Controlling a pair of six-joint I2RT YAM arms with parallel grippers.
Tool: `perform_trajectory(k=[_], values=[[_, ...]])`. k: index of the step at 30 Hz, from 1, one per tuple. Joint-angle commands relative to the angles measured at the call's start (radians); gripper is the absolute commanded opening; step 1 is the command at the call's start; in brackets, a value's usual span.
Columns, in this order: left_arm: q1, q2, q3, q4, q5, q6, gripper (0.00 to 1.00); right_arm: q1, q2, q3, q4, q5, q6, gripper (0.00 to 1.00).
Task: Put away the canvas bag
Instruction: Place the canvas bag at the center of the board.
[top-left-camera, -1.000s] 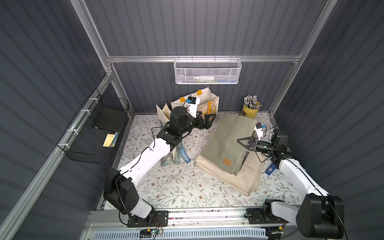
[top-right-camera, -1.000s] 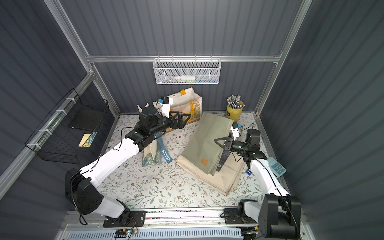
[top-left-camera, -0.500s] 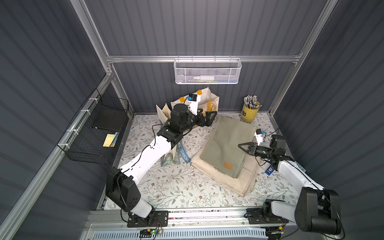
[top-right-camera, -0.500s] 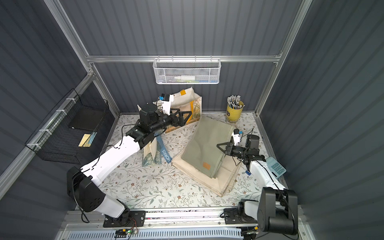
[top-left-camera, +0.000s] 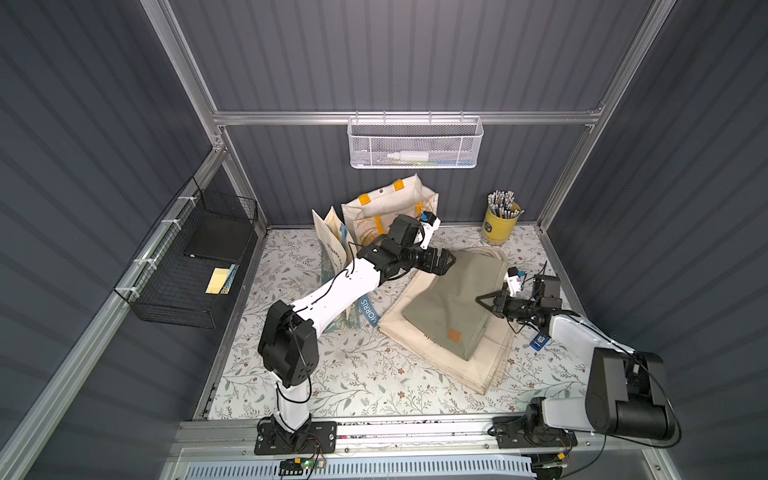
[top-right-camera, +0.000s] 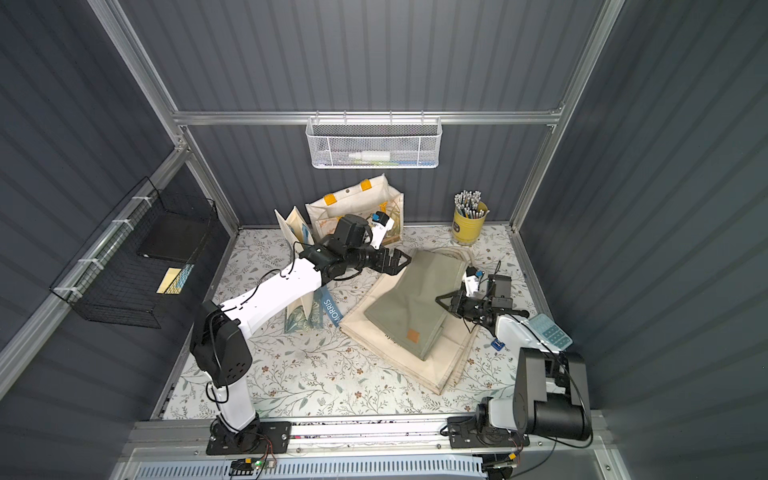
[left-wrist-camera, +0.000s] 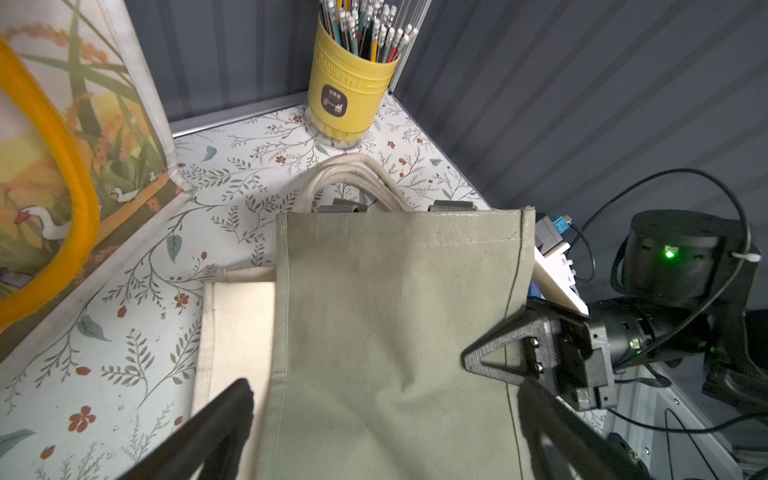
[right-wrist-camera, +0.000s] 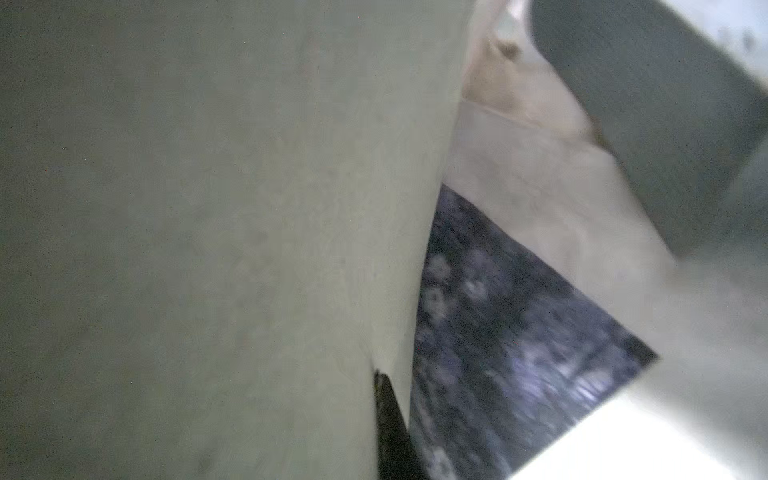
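Two arms meet at the green bag (top-left-camera: 449, 307), which lies flat on cream bags (top-left-camera: 478, 365) toward the right of the counter (top-left-camera: 365, 374). In both top views the left arm (top-left-camera: 332, 291) stretches diagonally from its base toward the back. The left end effector (top-left-camera: 448, 265) is spread wide just over the bag's far left corner. The right arm (top-left-camera: 573, 332) lies low along the right wall. The right end effector (top-left-camera: 482, 299) points inward, pressed together on the bag's right edge, which rides slightly above the cream bags.

From the left wrist, the left fingers (left-wrist-camera: 224, 415) stand well apart, one to each side of the green bag (left-wrist-camera: 386, 332). The right end effector (left-wrist-camera: 478, 361) pinches the stitched edge. A tote (left-wrist-camera: 62, 145) and a pencil cup (left-wrist-camera: 349, 83) stand beyond.

From the right wrist all is blurred: green cloth (right-wrist-camera: 208, 208) fills most of the view, with a dark fingertip (right-wrist-camera: 386, 415) against its edge.

A second ago the left end effector hung in front of the tote. It has since come down to the bag's corner, jaws equally wide. The right one has sunk, and the raised edge now lies flatter.
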Motion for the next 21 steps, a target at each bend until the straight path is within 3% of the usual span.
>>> perform_trajectory(k=[1, 5, 13, 18, 21], values=[[0.009, -0.007, 0.023, -0.046, -0.036, 0.023, 0.99, 0.003, 0.046, -0.010, -0.098, 0.009, -0.004, 0.11], [0.009, 0.011, 0.032, -0.084, -0.063, 0.021, 0.99, 0.002, 0.069, 0.009, -0.133, 0.047, -0.023, 0.22], [0.008, 0.023, 0.042, -0.104, -0.083, 0.018, 0.99, 0.000, 0.027, 0.115, -0.317, 0.281, -0.065, 0.39], [0.007, 0.027, 0.046, -0.112, -0.089, 0.015, 1.00, -0.007, -0.016, 0.167, -0.372, 0.364, -0.045, 0.39], [0.006, 0.022, 0.042, -0.114, -0.092, 0.012, 0.99, -0.007, -0.022, 0.156, -0.373, 0.357, -0.054, 0.29]])
